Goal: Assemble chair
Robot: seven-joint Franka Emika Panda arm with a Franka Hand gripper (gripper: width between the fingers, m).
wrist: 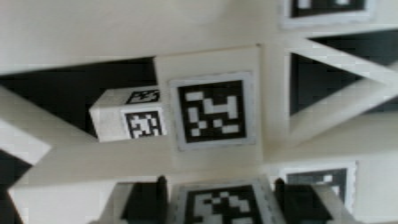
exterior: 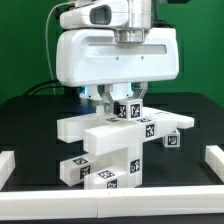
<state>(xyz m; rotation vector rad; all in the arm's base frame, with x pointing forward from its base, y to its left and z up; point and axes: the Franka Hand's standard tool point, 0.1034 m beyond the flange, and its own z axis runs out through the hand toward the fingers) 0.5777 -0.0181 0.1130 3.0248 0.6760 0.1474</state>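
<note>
One bulky white arm (exterior: 115,50) fills the upper middle of the exterior view, hanging over a black table (exterior: 30,120). Beneath it, at the centre of that view, sits the chair (exterior: 110,135), a cluster of matte white blocky parts. A flat slab (exterior: 155,122) lies across the top and stretches toward the exterior view's right. Shorter posts (exterior: 95,168) are piled below it toward the lower middle. Long plain white rails (exterior: 214,160) border the table at the exterior view's left, right and lower edge. The gripper (exterior: 124,100) reaches down onto the top of the cluster. In the wrist view its two dark fingers (wrist: 153,200) stand on either side of a tagged part (wrist: 221,205), close against its flanks. They pinch it. Beyond that part the wrist view shows an upright tagged face (wrist: 214,105) with a small block (wrist: 132,115) on the table below, partly hidden behind it, and white diagonal braces (wrist: 338,70) over dark gaps. Small black-and-white tags (exterior: 146,129) dot the pieces.
</note>
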